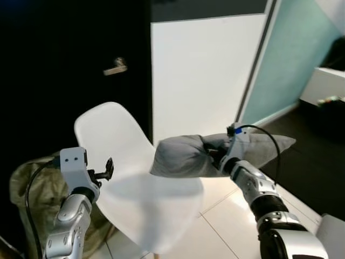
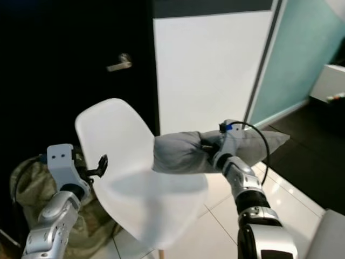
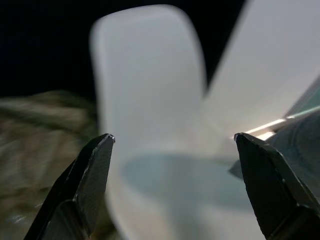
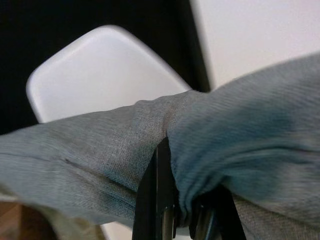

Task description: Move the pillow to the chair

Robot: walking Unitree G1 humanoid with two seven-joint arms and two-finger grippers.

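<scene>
pillow (image 1: 186, 155), grey and bunched at its middle, hangs in the air over the right side edge of the chair (image 1: 126, 178) seat, gripped by the right gripper (image 1: 218, 157), whose fingers are clamped together on a fold of the fabric so that the cloth puckers around them. one end of the pillow reaches out above the seat, the other end trails back past the right arm toward the dark carpet (image 1: 312, 172) on the robot's right; it does not rest on the seat, and its shadow falls across the white shell below it. the chair is a white moulded shell with a rounded back, standing on pale glossy floor tiles (image 1: 232, 221) before a black door (image 1: 75, 65) with a metal lever handle (image 1: 116, 67). beside the door are a white wall panel (image 1: 202, 70) and a pale green one (image 1: 296, 54). the left gripper (image 1: 106, 170) is held up at the left edge of the seat, close beside the shell without touching it, its two fingers (image 3: 87, 180) spread wide apart and holding nothing; between them the wrist view looks onto the chair's back and seat. behind the left arm, low on the floor, lies an olive-coloured bundle of cloth (image 1: 32, 189).
</scene>
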